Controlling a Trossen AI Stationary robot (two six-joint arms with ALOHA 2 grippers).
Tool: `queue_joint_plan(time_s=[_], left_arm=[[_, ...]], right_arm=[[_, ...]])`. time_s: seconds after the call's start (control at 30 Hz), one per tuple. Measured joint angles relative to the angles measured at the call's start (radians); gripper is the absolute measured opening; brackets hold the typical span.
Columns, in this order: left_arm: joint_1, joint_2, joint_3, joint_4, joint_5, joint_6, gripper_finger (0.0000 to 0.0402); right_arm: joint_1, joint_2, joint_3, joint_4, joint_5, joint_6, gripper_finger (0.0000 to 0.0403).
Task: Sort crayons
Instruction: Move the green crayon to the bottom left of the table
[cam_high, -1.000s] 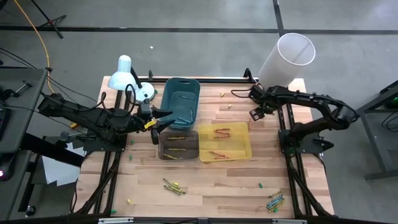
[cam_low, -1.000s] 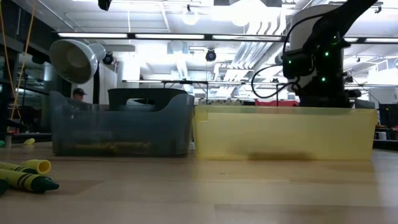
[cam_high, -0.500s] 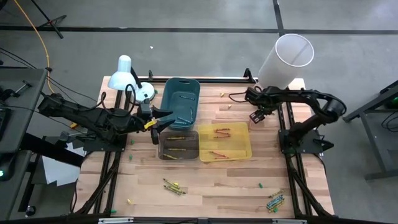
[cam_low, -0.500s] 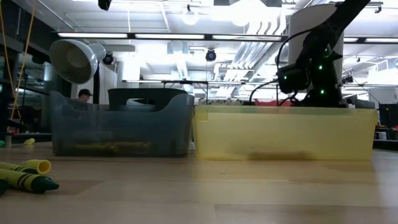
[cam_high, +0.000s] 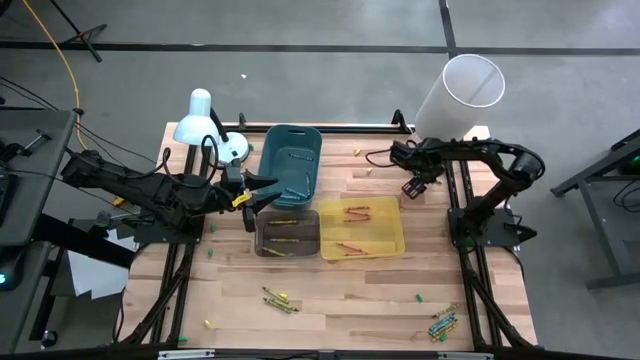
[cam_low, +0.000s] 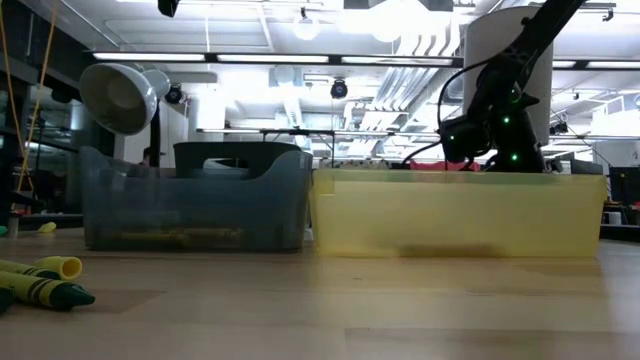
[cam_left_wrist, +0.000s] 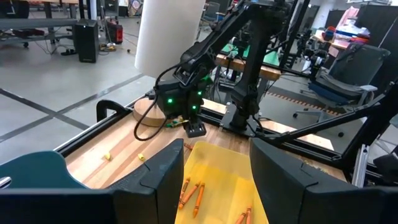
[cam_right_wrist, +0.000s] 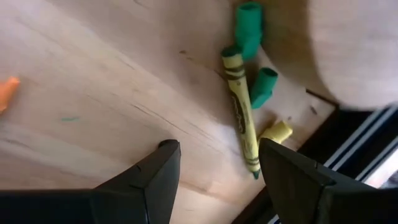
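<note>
Right gripper (cam_high: 416, 187) low over the bare wood just beyond the far right corner of the yellow bin (cam_high: 361, 229), fingers (cam_right_wrist: 152, 177) part open, nothing held. Just ahead of its tips: one yellow-green crayon (cam_right_wrist: 240, 108) flat on the table (cam_high: 330, 305), flanked by two short green bits (cam_right_wrist: 249, 27) and a pale yellow bit (cam_right_wrist: 276, 132); an orange tip (cam_right_wrist: 6, 92) off to the side. Close behind, a white cylinder (cam_high: 458, 97) at the table's far edge.

Left gripper (cam_high: 262, 190) parked level above the near end of the teal bin (cam_high: 291, 160), beside the white desk lamp (cam_high: 205, 124), fingers (cam_left_wrist: 163, 177) parted, empty.

Orange crayons (cam_high: 356, 211) in the yellow bin, exact count unclear; olive ones (cam_high: 284, 240) in the grey bin (cam_high: 287, 232). Loose clusters (cam_high: 278, 298) on the front boards and a mixed blue-yellow pile (cam_high: 443, 324) at the front right corner.
</note>
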Motion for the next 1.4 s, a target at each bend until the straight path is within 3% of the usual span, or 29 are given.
queue_joint_plan(time_s=[0.3, 0.47, 0.73, 0.87, 1.27, 1.4], left_arm=[[0.0, 0.0, 0.0, -0.001, 0.0, -0.031, 0.0168], [0.0, 0.0, 0.0, -0.001, 0.0, -0.05, 0.0168], [0.0, 0.0, 0.0, -0.001, 0.0, -0.074, 0.0168], [0.0, 0.0, 0.0, -0.001, 0.001, -0.076, 0.0168], [0.0, 0.0, 0.0, -0.001, 0.001, -0.05, 0.0168], [0.0, 0.0, 0.0, -0.001, 0.001, -0.05, 0.0168]], right_arm=[[-0.061, -0.001, 0.003, 0.02, -0.058, -0.218, 0.0216], [-0.105, -0.001, 0.003, 0.025, -0.16, -0.328, 0.0216], [-0.107, 0.0, 0.003, 0.009, -0.199, -0.41, 0.0208], [-0.088, 0.001, 0.003, -0.006, -0.201, -0.355, 0.0176], [0.07, 0.002, 0.001, -0.024, -0.195, -0.306, 0.0015], [0.102, 0.002, 0.001, -0.026, -0.174, -0.287, 0.0012]])
